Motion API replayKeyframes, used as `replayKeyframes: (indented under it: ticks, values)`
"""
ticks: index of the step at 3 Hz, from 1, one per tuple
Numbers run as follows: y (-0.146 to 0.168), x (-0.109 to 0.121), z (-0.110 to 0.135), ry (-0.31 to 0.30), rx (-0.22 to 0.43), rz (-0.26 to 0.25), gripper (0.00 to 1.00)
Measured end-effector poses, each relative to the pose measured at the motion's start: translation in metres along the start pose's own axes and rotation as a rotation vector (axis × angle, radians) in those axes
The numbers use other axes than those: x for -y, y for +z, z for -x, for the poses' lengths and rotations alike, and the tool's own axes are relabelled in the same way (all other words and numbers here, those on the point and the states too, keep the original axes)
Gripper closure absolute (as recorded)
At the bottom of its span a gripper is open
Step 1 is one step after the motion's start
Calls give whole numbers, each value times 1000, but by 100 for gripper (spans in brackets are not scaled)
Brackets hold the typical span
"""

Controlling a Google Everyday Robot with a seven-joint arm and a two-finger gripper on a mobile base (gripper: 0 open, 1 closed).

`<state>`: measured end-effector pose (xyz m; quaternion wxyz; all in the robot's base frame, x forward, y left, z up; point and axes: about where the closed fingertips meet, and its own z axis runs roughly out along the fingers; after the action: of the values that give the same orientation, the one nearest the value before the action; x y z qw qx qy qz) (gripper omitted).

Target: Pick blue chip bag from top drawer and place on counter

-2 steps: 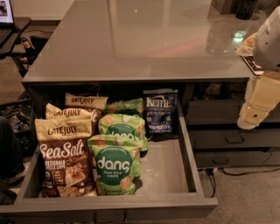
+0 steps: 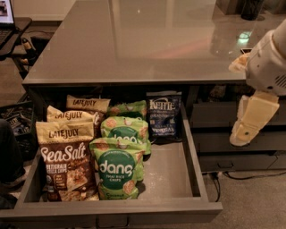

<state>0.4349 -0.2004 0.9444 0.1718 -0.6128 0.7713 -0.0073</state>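
Observation:
The blue chip bag (image 2: pixel 163 114) stands upright at the back right of the open top drawer (image 2: pixel 111 212), its white "Kettle" lettering facing me. The drawer's pale floor is bare in front of the bag. The glossy grey-brown counter (image 2: pixel 134 40) spans the view above the drawer. My gripper (image 2: pixel 245 127) hangs on the cream-coloured arm at the right edge. It is outside the drawer, to the right of the bag and apart from it, in front of the narrower drawers.
Green "dang" bags (image 2: pixel 117 172) fill the drawer's middle and brown-and-cream "Late July" bags (image 2: pixel 67 161) its left. Narrower grey drawers (image 2: pixel 223 142) stand to the right. Dark objects (image 2: pixel 250 9) sit at the counter's back right. A cable (image 2: pixel 250 175) lies on the floor.
The arm and gripper have come down and a little to the left, nearer the drawer's right side. The bags have not moved.

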Motion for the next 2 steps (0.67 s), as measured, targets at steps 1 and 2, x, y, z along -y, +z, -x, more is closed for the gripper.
replayKeyframes:
  ticks: [1,2]
  values:
    - [44,-4,10,-15,30,37,0]
    - [91,-4,19,-22,43,81,0]
